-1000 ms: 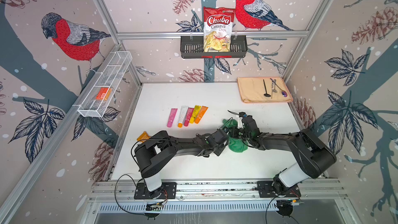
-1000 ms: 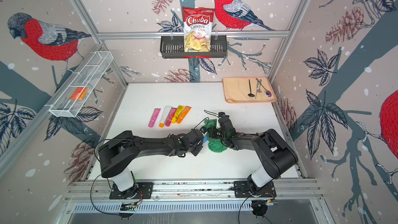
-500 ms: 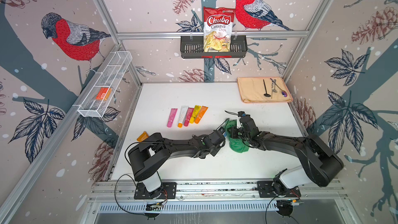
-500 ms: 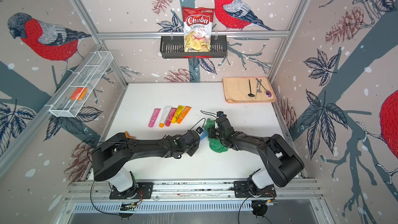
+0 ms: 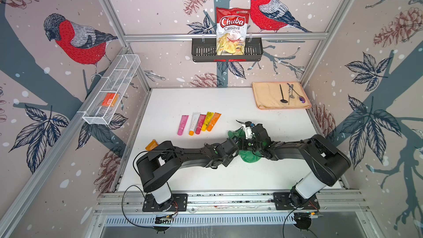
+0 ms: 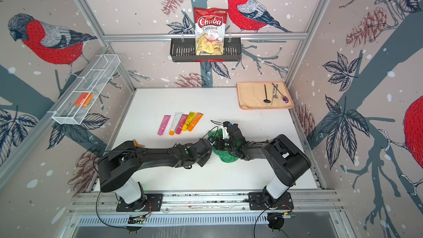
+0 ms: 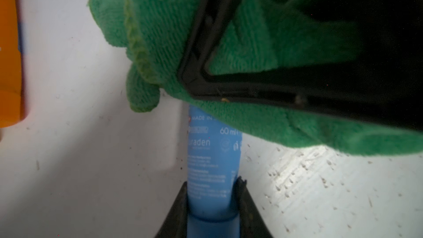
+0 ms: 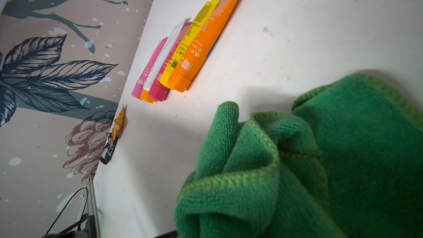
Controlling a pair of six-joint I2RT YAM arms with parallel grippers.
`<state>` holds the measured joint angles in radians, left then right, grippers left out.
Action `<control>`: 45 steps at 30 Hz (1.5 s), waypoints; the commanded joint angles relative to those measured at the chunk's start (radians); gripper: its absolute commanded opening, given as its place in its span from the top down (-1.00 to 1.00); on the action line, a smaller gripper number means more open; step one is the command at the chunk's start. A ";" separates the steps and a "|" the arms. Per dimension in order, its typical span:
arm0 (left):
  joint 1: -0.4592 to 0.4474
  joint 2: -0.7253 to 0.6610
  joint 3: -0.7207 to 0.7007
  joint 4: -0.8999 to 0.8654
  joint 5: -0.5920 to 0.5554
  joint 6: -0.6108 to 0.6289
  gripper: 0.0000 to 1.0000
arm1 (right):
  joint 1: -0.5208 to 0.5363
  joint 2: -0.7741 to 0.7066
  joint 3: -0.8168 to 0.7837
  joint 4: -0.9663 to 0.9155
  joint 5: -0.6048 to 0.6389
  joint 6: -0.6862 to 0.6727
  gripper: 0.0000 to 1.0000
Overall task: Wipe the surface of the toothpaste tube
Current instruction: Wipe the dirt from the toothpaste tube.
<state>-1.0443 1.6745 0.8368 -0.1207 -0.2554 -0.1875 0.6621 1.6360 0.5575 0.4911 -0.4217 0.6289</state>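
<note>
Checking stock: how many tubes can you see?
6. Five lie in a row on the table: pink, white, magenta, yellow, orange. The blue tube is held in the left hand, end under the green cloth. Others may be hidden.

over 1 s | right gripper (image 5: 244,145) + green cloth (image 5: 250,157): shifted toward robot's left | left gripper (image 7: 212,182) + toothpaste tube (image 7: 212,152): drew back slightly left | left arm (image 5: 194,156) elbow: swung farther left

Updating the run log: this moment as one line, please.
phase: wipe | left gripper: shut on blue toothpaste tube | right gripper: shut on green cloth | contact: cloth covers tube's tail end
</note>
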 commanded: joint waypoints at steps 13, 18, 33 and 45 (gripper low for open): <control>-0.001 0.004 0.006 0.062 0.019 0.012 0.67 | -0.054 0.032 0.055 -0.385 0.574 -0.123 0.96; 0.001 0.009 0.008 0.062 0.019 0.014 0.68 | -0.049 0.003 0.031 -0.292 0.345 -0.123 0.96; 0.001 0.011 0.024 0.056 0.012 0.020 0.69 | 0.015 -0.032 -0.075 0.099 -0.195 0.051 0.97; 0.001 -0.012 0.008 0.067 0.015 0.020 0.71 | -0.009 0.050 0.008 -0.303 0.327 -0.100 0.95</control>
<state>-1.0428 1.6775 0.8429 -0.1406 -0.2619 -0.1841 0.6724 1.6711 0.5701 0.4702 -0.4107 0.5827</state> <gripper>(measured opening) 0.290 0.130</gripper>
